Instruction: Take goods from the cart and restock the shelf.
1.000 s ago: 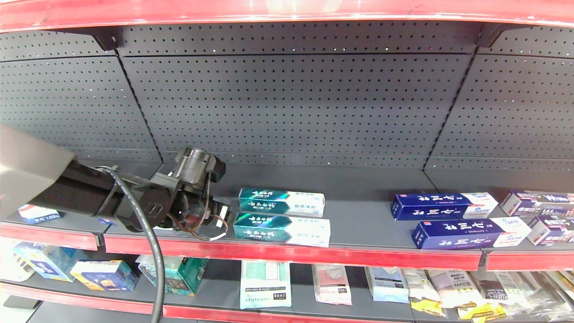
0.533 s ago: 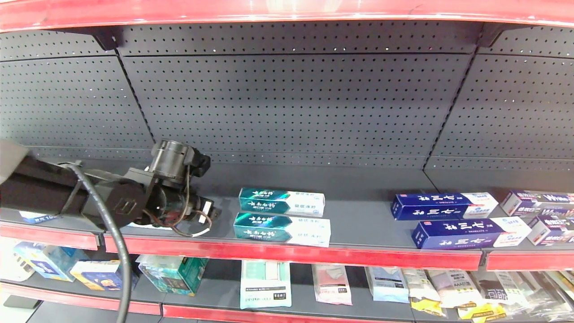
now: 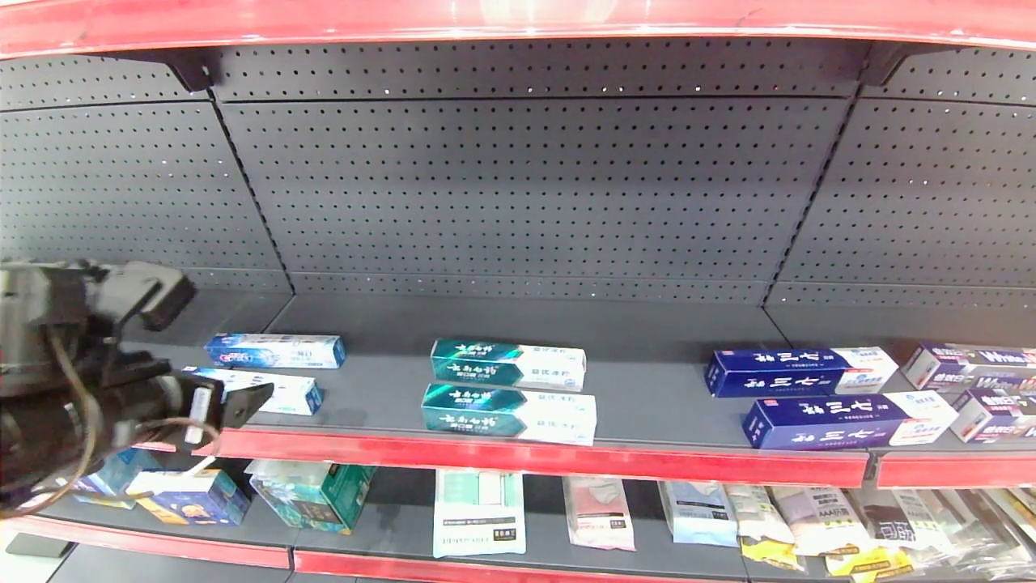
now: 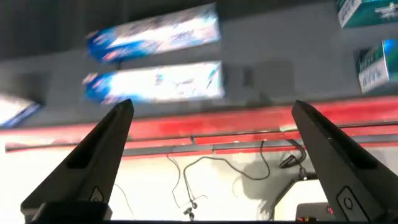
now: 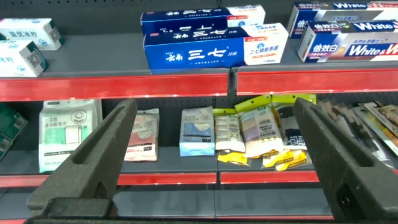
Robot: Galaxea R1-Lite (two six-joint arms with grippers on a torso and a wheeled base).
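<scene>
Restock step looks complete here: front pale-blue-and-white cardboard toothpaste box point(image 3: 285, 390) lies flat on the grey metal shelf point(image 3: 647, 356), just before its twin point(image 3: 275, 351). Left pincer point(image 4: 211, 107) spread, empty (right pincer point(image 5: 214, 104) likewise). Next: go to cart, grasp another box.

Shop aisle, stocked with retail shelving.
Rows of toothpaste boxes point(image 3: 508, 364) are laid out on a grey shelf point(image 3: 526, 457) edged in red and backed by perforated panels point(image 3: 518, 186); packaged goods point(image 3: 599, 510) are displayed on the tier below.
</scene>
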